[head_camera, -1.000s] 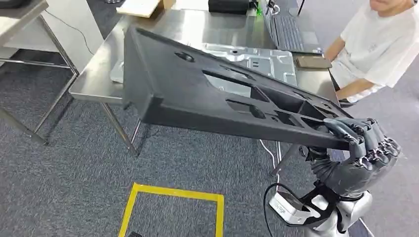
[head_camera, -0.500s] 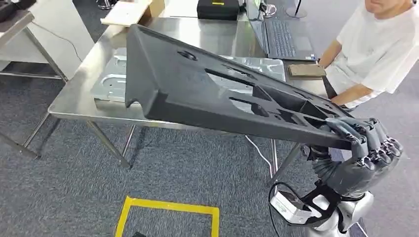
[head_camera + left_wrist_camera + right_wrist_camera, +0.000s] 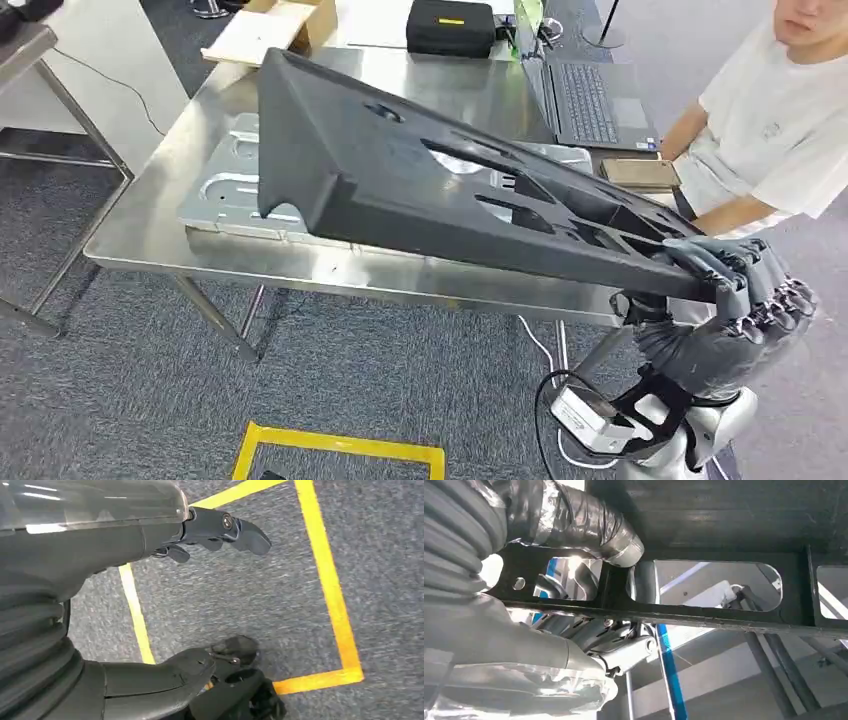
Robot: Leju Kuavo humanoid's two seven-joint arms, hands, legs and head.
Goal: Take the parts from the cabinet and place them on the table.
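on the far end of the steel table (image 3: 150, 235) an open cardboard box (image 3: 285, 20) sits with a pale flat sheet lying across it, and what lies under the sheet cannot be made out; just beside it stands a closed black case (image 3: 450, 27) with a yellow mark on its lid. an open laptop (image 3: 590, 95) and a brown flat pad (image 3: 640, 172) lie near the table's right edge, where a person in a white shirt (image 3: 770, 120) sits with a forearm resting by the pad. a silver stamped metal panel (image 3: 225, 185) lies flat on the table top. the long black plastic part (image 3: 400, 185), pierced by several cut-outs, hangs tilted in the air above the table and the metal panel, its wide end high over the panel and its narrow end running down toward the robot. the right hand (image 3: 735, 290) grasps that narrow end, fingers curled over its top edge; in the right wrist view the right hand's thumb (image 3: 589, 527) presses on the part's black frame beside an opening. the left hand (image 3: 100, 645) hangs over grey carpet (image 3: 225, 600) marked with yellow tape (image 3: 325, 565), holding nothing, its fingers (image 3: 230, 527) spread apart.
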